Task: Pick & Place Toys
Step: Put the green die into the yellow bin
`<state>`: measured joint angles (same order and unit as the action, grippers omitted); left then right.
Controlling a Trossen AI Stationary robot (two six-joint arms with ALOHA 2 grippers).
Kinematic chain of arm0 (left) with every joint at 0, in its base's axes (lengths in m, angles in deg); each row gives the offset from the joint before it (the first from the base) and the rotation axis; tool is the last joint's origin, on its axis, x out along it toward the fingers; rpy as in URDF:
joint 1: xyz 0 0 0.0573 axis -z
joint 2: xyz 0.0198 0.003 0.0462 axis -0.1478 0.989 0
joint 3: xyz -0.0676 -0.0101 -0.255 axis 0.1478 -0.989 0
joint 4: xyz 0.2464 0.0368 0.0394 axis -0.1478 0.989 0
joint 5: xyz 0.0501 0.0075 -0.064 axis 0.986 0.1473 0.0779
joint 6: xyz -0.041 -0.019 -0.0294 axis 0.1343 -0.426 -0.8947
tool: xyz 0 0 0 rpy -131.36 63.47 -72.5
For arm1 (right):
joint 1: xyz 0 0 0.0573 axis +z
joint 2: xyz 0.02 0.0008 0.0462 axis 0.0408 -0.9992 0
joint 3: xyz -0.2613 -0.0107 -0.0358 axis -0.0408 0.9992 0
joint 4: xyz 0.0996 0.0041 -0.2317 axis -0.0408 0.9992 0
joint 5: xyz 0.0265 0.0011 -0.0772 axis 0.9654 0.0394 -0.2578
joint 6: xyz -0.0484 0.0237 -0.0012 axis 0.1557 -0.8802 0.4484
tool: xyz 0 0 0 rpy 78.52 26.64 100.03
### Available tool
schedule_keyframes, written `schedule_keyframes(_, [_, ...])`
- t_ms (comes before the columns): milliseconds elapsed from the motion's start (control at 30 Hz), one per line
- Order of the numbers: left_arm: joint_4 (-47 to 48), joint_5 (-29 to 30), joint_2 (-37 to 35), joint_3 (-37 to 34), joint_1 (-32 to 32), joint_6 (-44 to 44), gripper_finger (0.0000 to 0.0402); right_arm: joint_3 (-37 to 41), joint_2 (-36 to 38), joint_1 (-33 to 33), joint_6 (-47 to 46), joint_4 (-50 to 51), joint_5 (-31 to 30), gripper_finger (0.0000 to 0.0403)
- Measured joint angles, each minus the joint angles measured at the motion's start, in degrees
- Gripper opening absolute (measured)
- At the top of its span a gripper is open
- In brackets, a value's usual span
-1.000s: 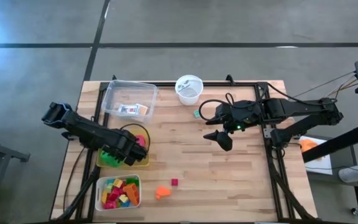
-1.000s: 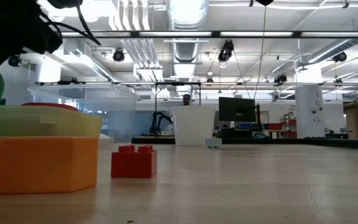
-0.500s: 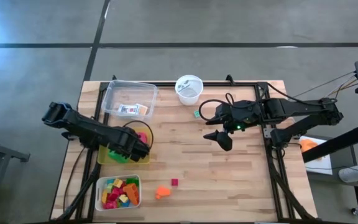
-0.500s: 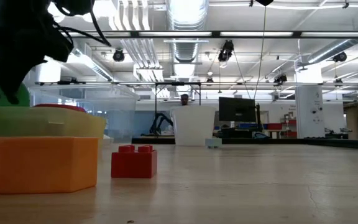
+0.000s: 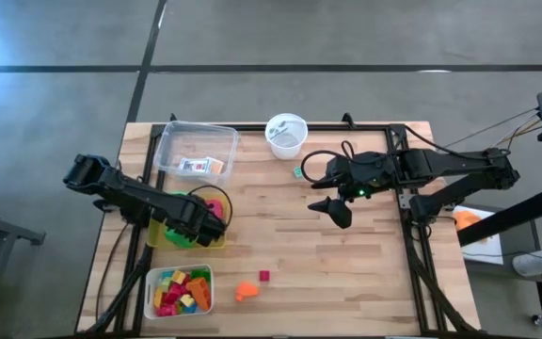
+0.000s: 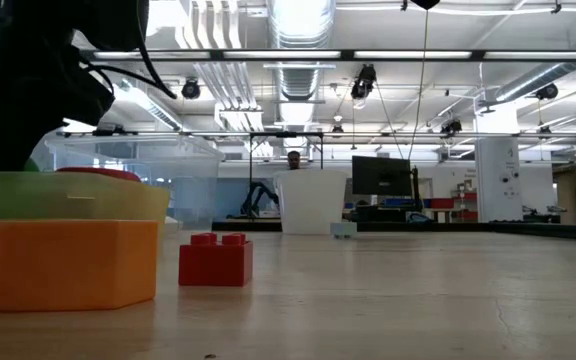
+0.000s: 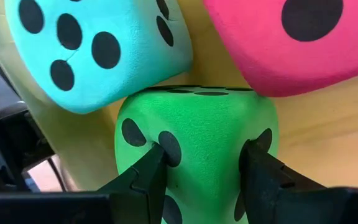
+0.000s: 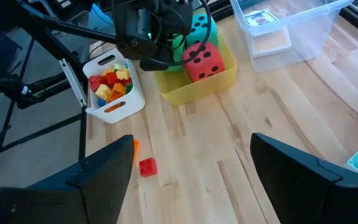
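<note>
Left end effector (image 7: 201,165) is clamped on the green foam die with black pips (image 7: 197,143), down inside the shallow yellow plastic tray (image 5: 216,242) at the left of the wooden bench (image 5: 365,282); the die sits low between the teal foam die (image 7: 95,50) and the pink-red foam die (image 7: 297,43), touching or nearly touching both. Can't tell if its underside is on the tray floor. Risks as I see them: foam is squashy, so the fingers (image 7: 148,177) look dug into the sides, and on release the die could spring back and nudge its neighbours or cling to one finger. If it's let go before it is seated, it could tip against the teal die and end up perched on the tray rim. Pulling straight up with fingers only partly spread could drag it out again. The tray looks light, so any sideways motion on the way out may shove it along the bench. Right end effector (image 5: 337,212) hangs spread and empty above mid-bench, well apart, so no clash. Still loose on the bench: a small red plastic brick (image 5: 264,276) and an orange plastic block (image 5: 245,291), beside the white tray of mixed blocks (image 5: 149,299). They're small, easy to knock away with a low approach.
</note>
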<state>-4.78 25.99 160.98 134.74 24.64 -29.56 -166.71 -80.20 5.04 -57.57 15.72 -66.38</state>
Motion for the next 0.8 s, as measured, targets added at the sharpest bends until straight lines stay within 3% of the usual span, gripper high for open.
schedule_keyframes(500, [-1.5, -1.0, 0.0, -0.9, 0.0, -0.3, 0.0141, 0.0, 0.0, 0.0, 0.4, 0.0, 0.0, 0.0317])
schedule_keyframes(567, [-1.6, -1.2, 0.0, -0.9, 0.0, -0.1, 0.0165, 0.0, 0.0, 0.0, 0.4, 0.0, 0.0, 0.0317])
schedule_keyframes(700, [-2.1, -1.5, 0.0, -0.6, 0.0, 0.9, 0.0253, 0.0, 0.0, 0.0, 0.4, 0.0, 0.0, 0.0317])
schedule_keyframes(800, [-2.7, -2.2, 0.1, 0.3, 0.0, 1.7, 0.0260, 0.0, 0.0, 0.0, 0.4, 0.0, 0.0, 0.0317])
